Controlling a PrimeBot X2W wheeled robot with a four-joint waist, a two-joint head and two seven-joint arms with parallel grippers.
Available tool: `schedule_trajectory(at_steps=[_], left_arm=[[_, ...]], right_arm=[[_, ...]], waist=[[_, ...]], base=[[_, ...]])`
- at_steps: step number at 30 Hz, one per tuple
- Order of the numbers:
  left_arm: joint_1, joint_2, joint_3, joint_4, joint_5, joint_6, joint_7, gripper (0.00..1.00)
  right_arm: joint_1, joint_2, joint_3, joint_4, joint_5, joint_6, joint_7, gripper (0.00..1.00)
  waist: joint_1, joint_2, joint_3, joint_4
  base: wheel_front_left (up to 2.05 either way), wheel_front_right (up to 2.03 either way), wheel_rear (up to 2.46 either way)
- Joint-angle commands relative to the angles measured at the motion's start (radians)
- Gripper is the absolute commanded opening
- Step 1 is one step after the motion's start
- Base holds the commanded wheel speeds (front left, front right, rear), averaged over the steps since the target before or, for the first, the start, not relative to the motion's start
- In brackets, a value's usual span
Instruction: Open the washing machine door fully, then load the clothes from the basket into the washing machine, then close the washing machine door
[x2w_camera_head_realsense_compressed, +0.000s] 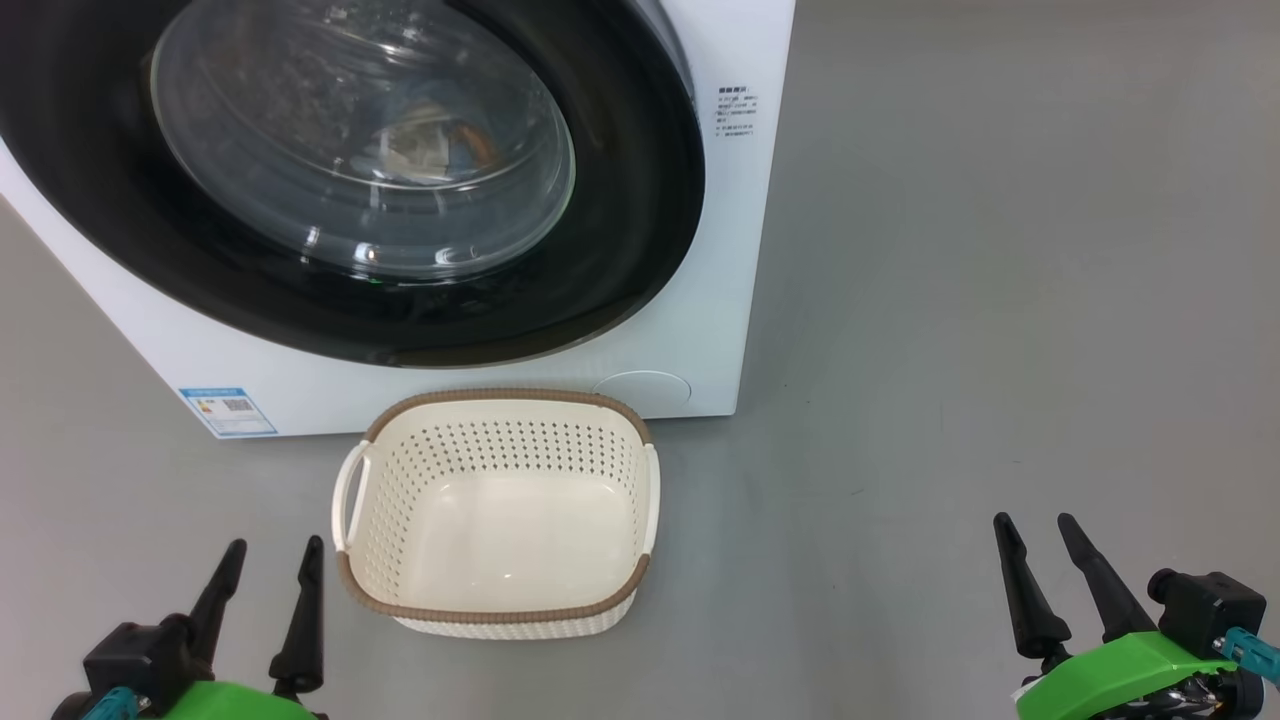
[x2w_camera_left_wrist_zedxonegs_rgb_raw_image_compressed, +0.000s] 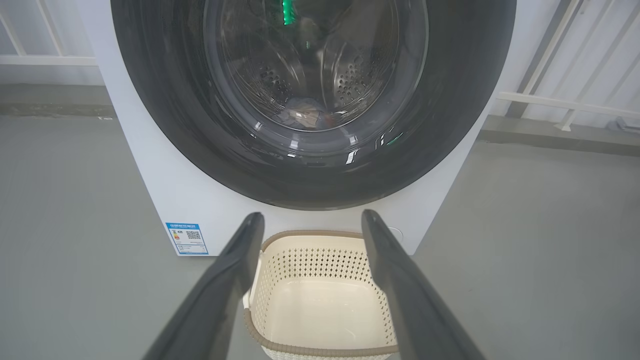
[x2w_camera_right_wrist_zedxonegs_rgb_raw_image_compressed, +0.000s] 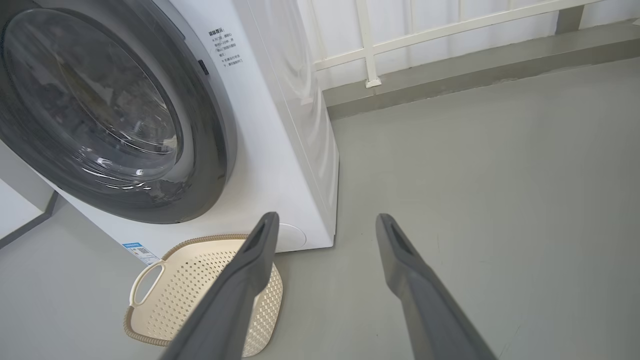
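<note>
**Door shut, basket empty, laundry in the drum**

The washing machine (x2w_camera_head_realsense_compressed: 500, 370) is a big white box. The washing machine door (x2w_camera_head_realsense_compressed: 620, 200) sits closed against its front, a glossy black rim around a bulging clear window (x2w_camera_head_realsense_compressed: 300, 150). Through it you can spot the clothes (x2w_camera_head_realsense_compressed: 430, 145), a small cream-white heap with a bit of orange, lying low in the steel drum (x2w_camera_left_wrist_zedxonegs_rgb_raw_image_compressed: 350, 85). The basket (x2w_camera_head_realsense_compressed: 497, 613) stands upright at the door's 6 o'clock, just in front of the machine. It's totally empty, cream with a brown rim, with handles at its 3 and 9 o'clock. The blue label sticker (x2w_camera_head_realsense_compressed: 227, 410) is at the door's 7 o'clock.
</note>
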Motion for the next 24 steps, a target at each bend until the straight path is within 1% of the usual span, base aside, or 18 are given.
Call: schedule_trajectory(at_steps=[1,11,12,18,21,24], left_arm=[[-0.02,0.021,0.041,-0.024,0.011,-0.002,-0.006,1.0],[-0.02,0.015,0.047,-0.036,0.031,-0.002,-0.006,1.0],[0.0,-0.006,0.006,-0.009,0.023,0.0,0.0,0.0],[0.025,-0.05,-0.011,0.044,0.015,0.0,0.002,0.0],[0.025,-0.052,-0.006,0.04,-0.016,0.0,0.01,0.0],[0.024,-0.053,-0.002,0.039,-0.047,0.0,0.018,0.0]], right_arm=[[-0.006,-0.009,0.016,-0.027,-0.002,0.002,-0.005,1.0],[-0.01,-0.006,0.012,-0.034,-0.005,0.002,-0.005,1.0],[0.0,0.003,-0.005,-0.008,0.0,0.0,0.0,0.0],[0.008,0.029,0.004,0.053,0.006,0.0,0.002,0.0],[0.009,0.032,0.001,0.047,0.034,0.0,0.011,0.0],[0.009,0.034,-0.002,0.043,0.062,0.0,0.02,0.0]], waist=[[0.0,0.0,0.002,0.001],[0.0,0.0,0.009,0.006],[0.0,0.0,0.009,0.005],[0.0,0.0,0.009,0.006],[0.0005,0.0,0.007,0.006],[0.0023,0.0,0.002,0.005]], base=[[0.0,0.0,0.0],[0.0,0.0,0.0],[0.0,0.0,0.0],[0.0,0.0,0.0],[0.0,0.0,0.0],[0.0,0.0,0.0]])
